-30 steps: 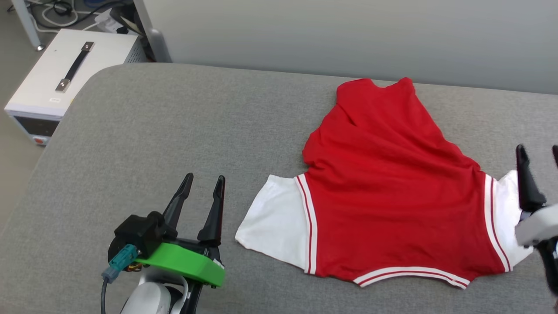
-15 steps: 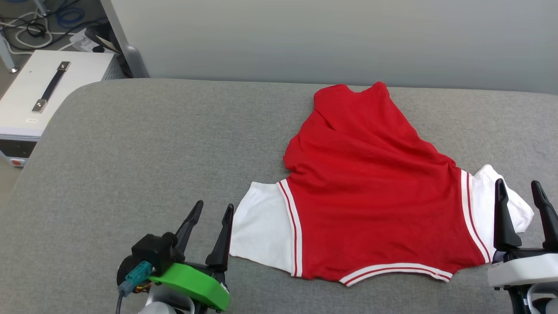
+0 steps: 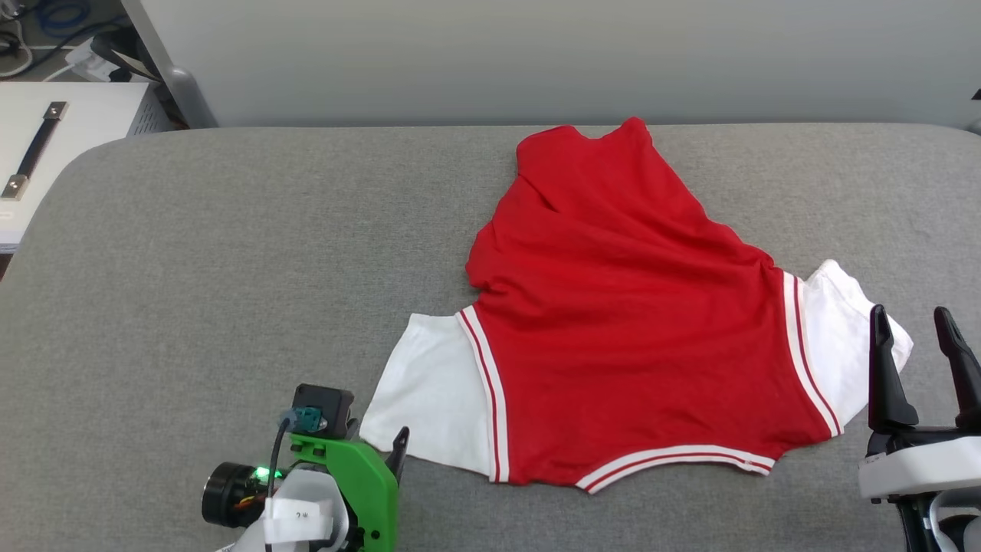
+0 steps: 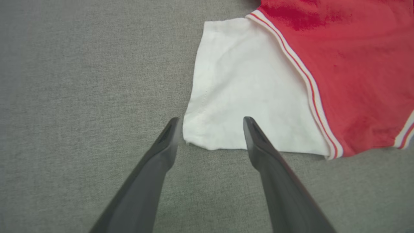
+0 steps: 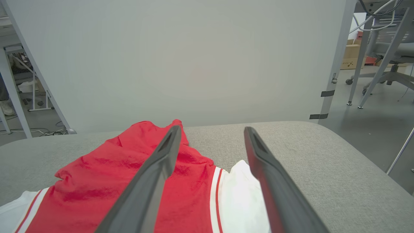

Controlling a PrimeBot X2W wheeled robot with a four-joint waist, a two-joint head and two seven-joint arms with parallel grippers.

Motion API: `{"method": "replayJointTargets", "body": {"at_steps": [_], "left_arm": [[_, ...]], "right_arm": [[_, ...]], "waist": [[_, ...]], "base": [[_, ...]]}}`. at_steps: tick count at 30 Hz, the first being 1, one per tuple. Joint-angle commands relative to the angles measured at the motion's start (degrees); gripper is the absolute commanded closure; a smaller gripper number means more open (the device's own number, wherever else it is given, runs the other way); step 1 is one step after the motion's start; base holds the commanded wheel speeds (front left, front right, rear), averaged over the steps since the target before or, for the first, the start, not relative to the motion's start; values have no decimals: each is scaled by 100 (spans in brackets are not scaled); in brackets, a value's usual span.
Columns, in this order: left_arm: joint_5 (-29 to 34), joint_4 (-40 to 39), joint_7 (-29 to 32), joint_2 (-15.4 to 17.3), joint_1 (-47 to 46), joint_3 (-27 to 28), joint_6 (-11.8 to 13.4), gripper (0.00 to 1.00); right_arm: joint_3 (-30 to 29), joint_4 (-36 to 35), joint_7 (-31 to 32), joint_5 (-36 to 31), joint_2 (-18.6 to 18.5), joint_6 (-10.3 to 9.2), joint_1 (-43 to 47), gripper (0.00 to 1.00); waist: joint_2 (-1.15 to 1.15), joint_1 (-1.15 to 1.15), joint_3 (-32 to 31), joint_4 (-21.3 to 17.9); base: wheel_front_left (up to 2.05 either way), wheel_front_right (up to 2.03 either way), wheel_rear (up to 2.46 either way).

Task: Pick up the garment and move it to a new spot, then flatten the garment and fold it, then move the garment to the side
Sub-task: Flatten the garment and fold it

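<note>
Grey cushioned table (image 3: 230, 268) bears the garment (image 3: 628, 337) as left gripper (image 4: 212, 119) and right gripper (image 3: 910, 312) hover wide open at its edges, where a shallow pinch may catch only one layer.

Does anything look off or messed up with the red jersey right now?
The garment isn't flat: its red body bunches to a narrow, creased far end and lies skewed on the grey surface. No damage shows.

The garment (image 3: 628, 330) lies on the padded surface (image 3: 230, 268), between the left pincer (image 4: 210, 124) and the right pincer (image 3: 910, 322).
</note>
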Motion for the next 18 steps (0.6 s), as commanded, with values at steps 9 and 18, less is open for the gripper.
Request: {"method": "replayJointTargets", "body": {"at_steps": [9, 18], "left_arm": [[237, -231, 1170, 292, -225, -8, 550, 0], [252, -74, 1539, 349, -399, -54, 633, 0]], "right_arm": [[117, 33, 77, -6, -2, -4, -194, 0], [160, 43, 68, -3, 14, -4, -324, 0]], "waist": [[0, 0, 317, -334], [0, 0, 620, -483]], "base": [[0, 0, 0], [0, 0, 0]]}}
